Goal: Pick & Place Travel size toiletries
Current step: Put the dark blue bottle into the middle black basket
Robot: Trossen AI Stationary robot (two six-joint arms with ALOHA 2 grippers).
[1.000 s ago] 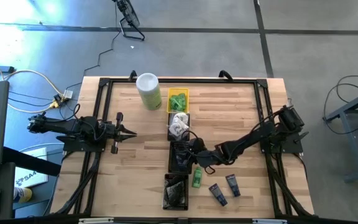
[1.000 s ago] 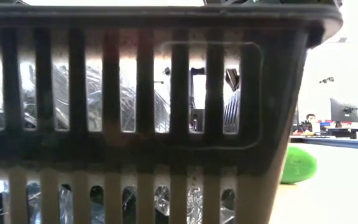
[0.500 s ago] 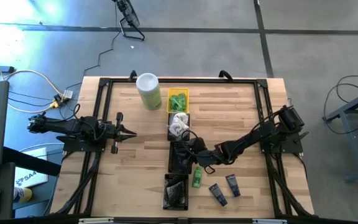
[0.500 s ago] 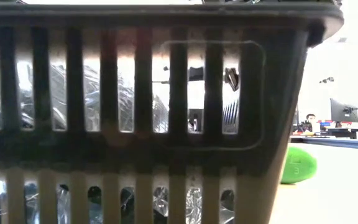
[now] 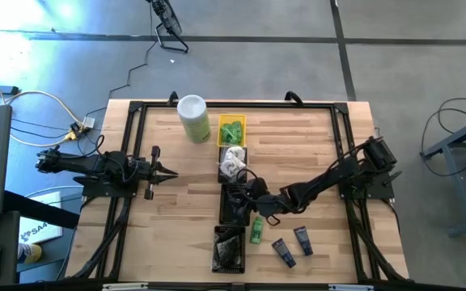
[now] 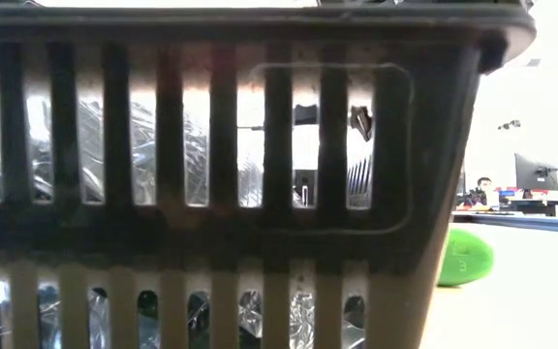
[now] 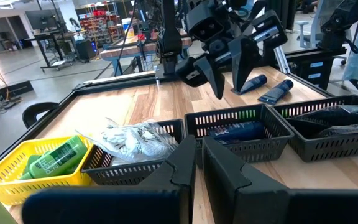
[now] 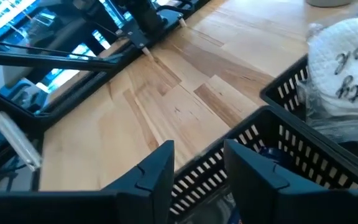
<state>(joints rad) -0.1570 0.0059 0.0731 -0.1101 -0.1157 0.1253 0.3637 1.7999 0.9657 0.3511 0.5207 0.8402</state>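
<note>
Toiletries sit sorted along a column of small trays at the middle of the table. We take the middle black tray as our landmark. Beyond it, toward the far edge, we see another black tray holding white crinkly wrapped pieces, then a yellow tray with green bottles, and beside that a tall pale-green canister with a white lid. On the near side of the landmark stands a third black tray; in the low view its slatted wall fills nearly the whole picture, and we make out only crinkled clear wrap through the slots.

Inside the landmark tray lies a dark blue packet, partly hidden by the wall. Just to its right on the bare wood we see a green bottle and two dark blue tubes.

Our right gripper hangs over the landmark tray's edge, its fingers parted with nothing between them. Our left gripper waits well to the left of the tray, fingers closed and empty.
</note>
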